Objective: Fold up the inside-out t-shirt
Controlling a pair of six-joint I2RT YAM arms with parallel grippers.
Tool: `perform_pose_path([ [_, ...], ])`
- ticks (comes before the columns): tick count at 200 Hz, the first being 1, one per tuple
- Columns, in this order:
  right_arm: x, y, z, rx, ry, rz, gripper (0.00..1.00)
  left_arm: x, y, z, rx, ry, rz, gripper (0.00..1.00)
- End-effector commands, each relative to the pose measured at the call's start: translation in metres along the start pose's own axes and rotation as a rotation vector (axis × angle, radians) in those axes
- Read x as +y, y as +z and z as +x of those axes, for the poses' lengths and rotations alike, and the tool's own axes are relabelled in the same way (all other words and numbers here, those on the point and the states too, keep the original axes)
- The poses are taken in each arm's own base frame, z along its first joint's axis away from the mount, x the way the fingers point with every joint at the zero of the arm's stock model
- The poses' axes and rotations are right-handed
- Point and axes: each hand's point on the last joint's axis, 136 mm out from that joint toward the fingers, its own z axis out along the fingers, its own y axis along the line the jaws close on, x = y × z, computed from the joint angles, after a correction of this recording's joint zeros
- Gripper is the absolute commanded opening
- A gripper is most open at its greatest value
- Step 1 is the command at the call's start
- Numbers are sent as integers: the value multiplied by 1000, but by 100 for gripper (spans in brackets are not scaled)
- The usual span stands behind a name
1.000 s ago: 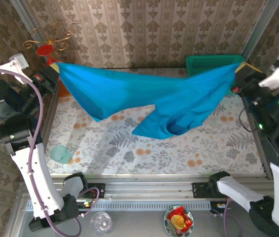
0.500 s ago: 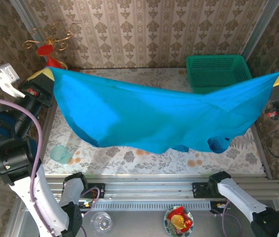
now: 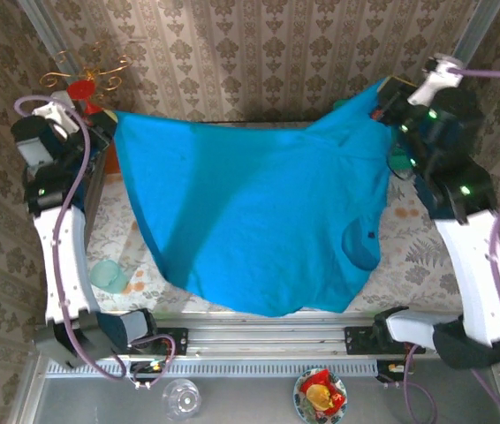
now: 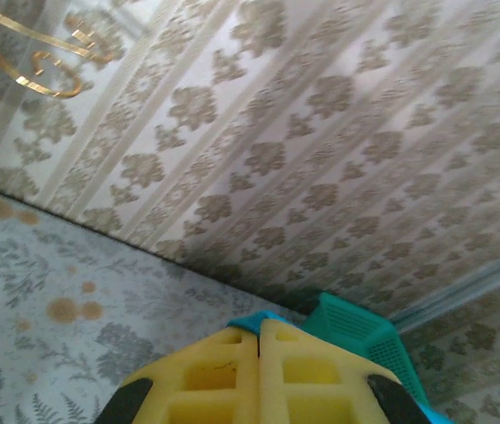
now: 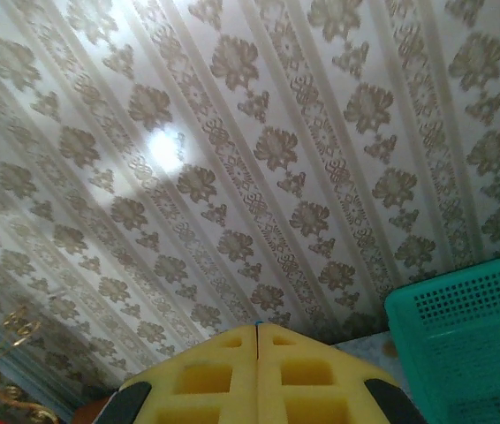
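Inside-out t-shirt point(image 3: 250, 212) hangs spread — left pincer point(image 4: 259, 325), right pincer point(image 5: 257, 327) clamping corners.

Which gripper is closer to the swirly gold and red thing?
Left. The left gripper, holding the t-shirt, is just beside the gold-and-red ornament; the right gripper is at the opposite side.

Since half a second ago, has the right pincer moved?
Yes. The right pincer, shut on the t-shirt, swung left and toward the back wall.

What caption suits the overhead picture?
The left gripper and right gripper hold the blue t-shirt stretched between them over the floral table.
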Motion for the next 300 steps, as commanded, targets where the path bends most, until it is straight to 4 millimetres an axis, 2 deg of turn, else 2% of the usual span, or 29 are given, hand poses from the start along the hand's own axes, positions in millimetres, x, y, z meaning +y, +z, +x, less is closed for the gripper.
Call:
perform_pose_path([
  [1,16,13,-50,-175,91,-55,0,-26,15,-48,-119,90,67,0],
  [8,19,21,-59,-190,102,-64,0,-26,24,-57,-122,84,76,0],
  [10,19,31,-55,-179,101,-59,0,-27,26,-60,-123,83,82,0],
  [18,22,45,-61,-187,115,-66,0,-29,37,-71,-122,76,101,0],
  [42,37,66,-90,-221,153,-117,0,-47,55,-101,-124,66,170,0],
  [58,44,67,-108,-243,167,-138,0,-59,58,-118,-138,58,204,0],
  [76,51,60,-123,-259,175,-165,0,-72,55,-128,-147,59,238,0],
  [90,52,54,-121,-240,172,-172,0,-75,52,-127,-146,62,242,0],
  [106,51,51,-104,-166,161,-179,0,-69,49,-114,-115,58,230,0],
  [129,40,46,-50,-12,160,-184,0,-40,38,-79,-57,15,184,0],
  [131,39,43,-45,0,163,-186,0,-41,35,-77,-57,18,186,0],
  [143,27,33,-6,78,181,-186,0,-17,24,-50,-20,-12,138,0],
  [150,20,15,9,103,192,-186,0,-2,15,-31,1,-27,101,0],
  [174,-14,-16,101,292,228,-132,0,59,-15,46,99,-77,-91,0],
  [207,-66,-47,242,591,275,-1,0,147,-57,153,250,-163,-416,0],
  [227,-99,-64,309,714,311,87,0,186,-71,213,340,-277,-517,0],
  [244,-122,-79,348,792,325,161,0,209,-84,254,398,-383,-592,0],
  [258,-136,-94,373,855,340,209,0,218,-95,278,419,-447,-633,0],
  [274,-146,-112,391,908,366,254,0,224,-106,296,414,-491,-673,0],
  [300,-159,-144,408,967,401,323,0,225,-121,311,390,-527,-717,0],
])
